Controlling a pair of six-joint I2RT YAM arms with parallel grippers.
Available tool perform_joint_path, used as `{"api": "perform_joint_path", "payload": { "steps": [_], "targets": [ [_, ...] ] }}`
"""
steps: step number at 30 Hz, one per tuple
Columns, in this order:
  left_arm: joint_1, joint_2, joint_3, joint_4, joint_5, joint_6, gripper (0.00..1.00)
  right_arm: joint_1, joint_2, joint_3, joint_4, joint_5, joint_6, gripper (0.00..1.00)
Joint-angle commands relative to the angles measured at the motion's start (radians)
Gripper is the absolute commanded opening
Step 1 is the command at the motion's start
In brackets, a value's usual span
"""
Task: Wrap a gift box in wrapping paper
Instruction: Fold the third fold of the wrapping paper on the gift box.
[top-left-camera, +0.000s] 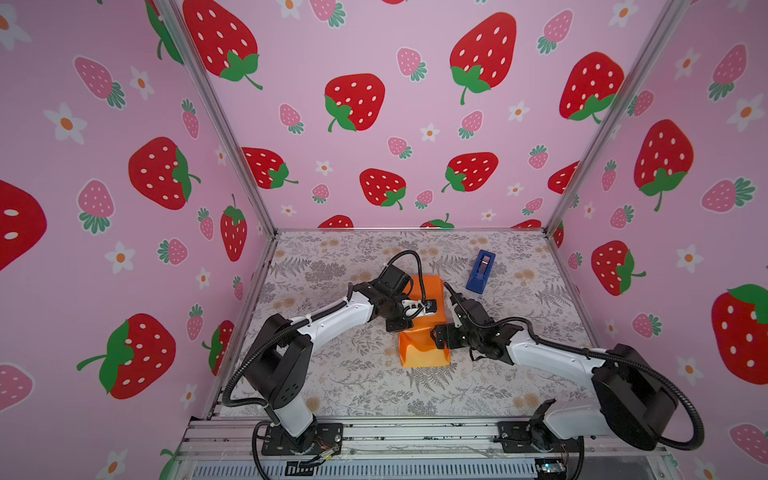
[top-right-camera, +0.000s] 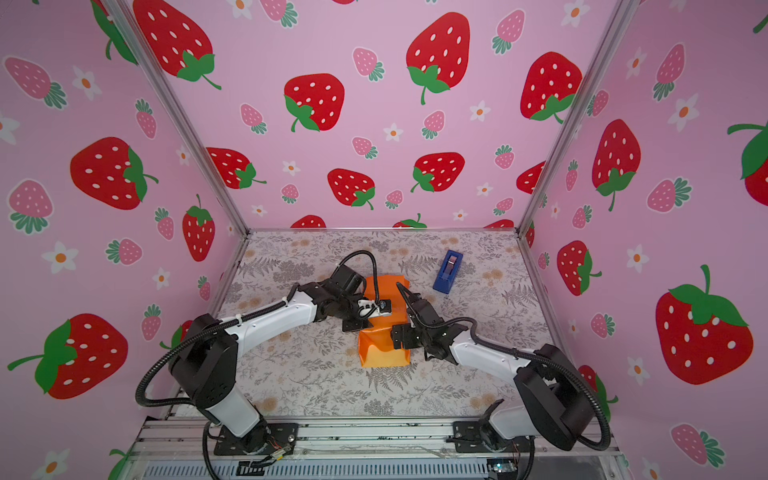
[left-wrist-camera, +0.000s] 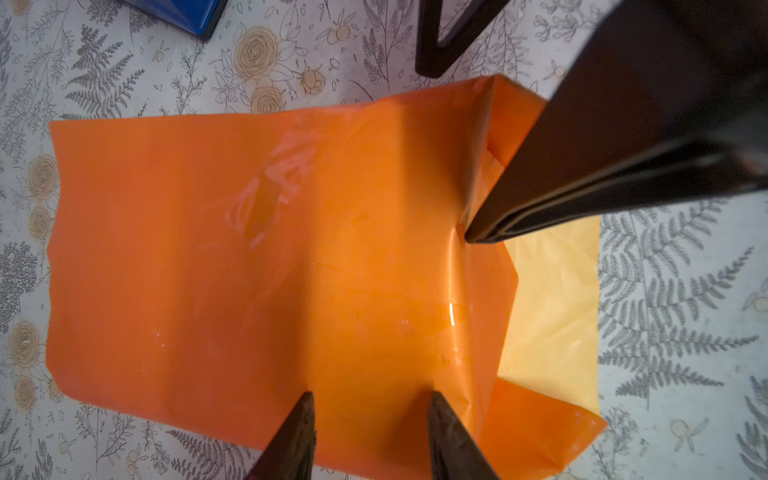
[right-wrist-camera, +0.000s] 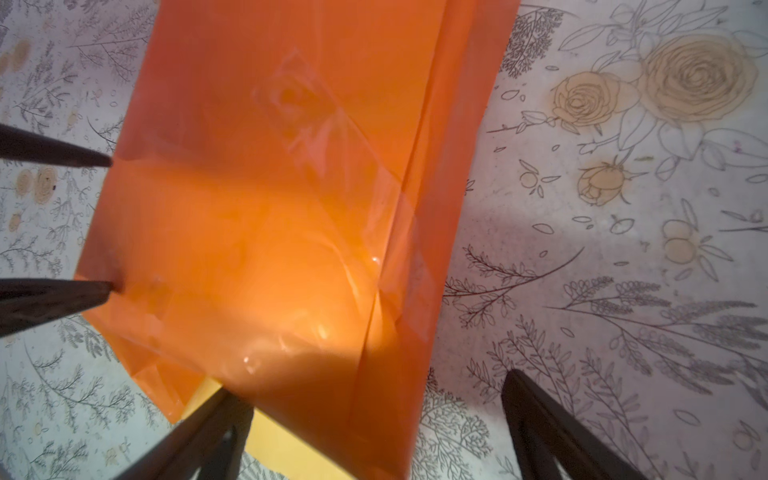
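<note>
Gift box: not in sight. I judge it sits inside the wrap, under the squared hump at mid-bench.
Wrapping paper (left-wrist-camera: 249, 270): lies folded over that hump on the bench (top-left-camera: 332, 374). Both ends are loose and one stands open.
Surface: the outer face is glossy bright orange, with highlights and shallow wrinkles. A pale matt yellow underside (left-wrist-camera: 552, 299) shows at the open end.
Seam: a crinkled clear tape strip (left-wrist-camera: 270, 187) lies across the top face.
Handling, judged: the sheet is light, thin and slick. It likely dents or tears under a hard pinch and springs back from weak creases. The stiff box beneath gives a firm face to press against.
Where to hold, judged: pinch the loose flap near its edge or corner and anchor the top over the box.
Left pincer (left-wrist-camera: 370, 399): jaws part-way apart, tips on the paper over the hump, clamped on nothing that I can see.
Right pincer (right-wrist-camera: 370, 395): jaws wide apart. One finger pokes into the corner crease at the open end and the other hangs over bare bench.
Tape dispenser (top-left-camera: 481, 271): blue and narrow, standing well apart from the parcel.
</note>
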Motion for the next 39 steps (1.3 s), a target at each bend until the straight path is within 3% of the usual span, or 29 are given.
{"api": "perform_joint_path", "payload": {
  "steps": [1,13,17,26,31,39],
  "targets": [
    [-0.005,0.031,0.021,-0.015,-0.011,0.03,0.45,-0.006,0.025,-0.005,0.04,0.037,0.015,0.95],
    [-0.003,0.025,0.011,-0.016,-0.013,0.033,0.45,-0.006,0.051,-0.099,0.156,0.073,0.035,0.93],
    [-0.001,0.015,0.001,-0.012,-0.011,0.034,0.45,-0.009,0.043,-0.151,0.224,0.103,0.057,0.87],
    [-0.003,-0.016,0.001,-0.006,0.023,0.029,0.45,-0.025,0.072,-0.181,0.342,0.063,0.044,0.6],
    [-0.031,-0.056,0.011,0.004,0.067,0.027,0.45,-0.035,0.072,-0.193,0.358,0.05,0.048,0.53],
    [-0.08,-0.057,-0.006,0.073,0.141,0.041,0.41,-0.041,0.072,-0.196,0.362,0.035,0.048,0.52]
  ]
}}
